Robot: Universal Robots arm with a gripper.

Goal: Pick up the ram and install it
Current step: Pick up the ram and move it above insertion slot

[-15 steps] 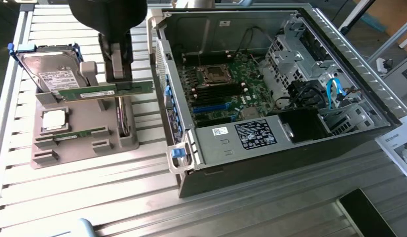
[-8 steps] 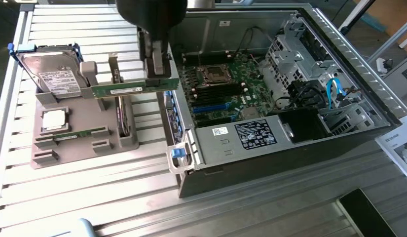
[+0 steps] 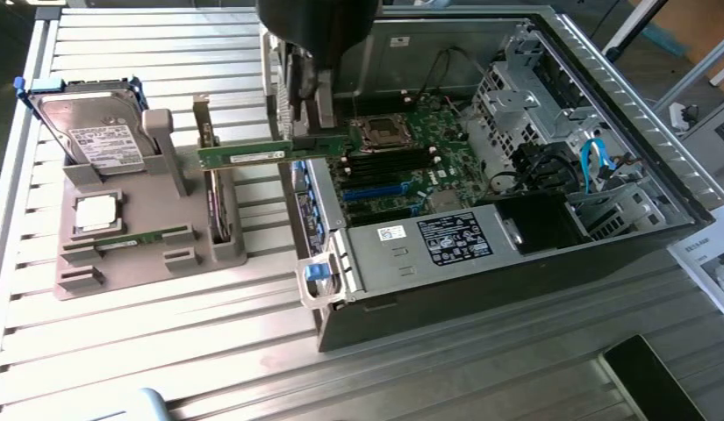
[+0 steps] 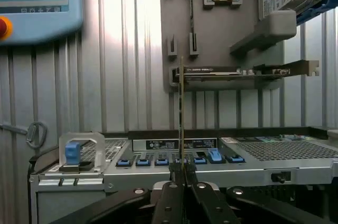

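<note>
Ram over ribbed metal table

**Item: ram**
- Look: thin, long, narrow green circuit-board stick with a paler strip along its face. Its chips are too small to make out.
- State: clamped partway along its length between the closed fingers of the pincer and held in the air, clear of the surface. It is not seated in any slot.
- Pose: long axis about level, standing on its long edge, with the flat face turned to the exterior view. In the wrist view it appears edge-on, as a fine straight line running out from the fingertips.
- Place: the gripped part sits over the side wall of the case. The longer free end reaches toward the exterior view's left, across the gap between the case and the grey holder.
</note>
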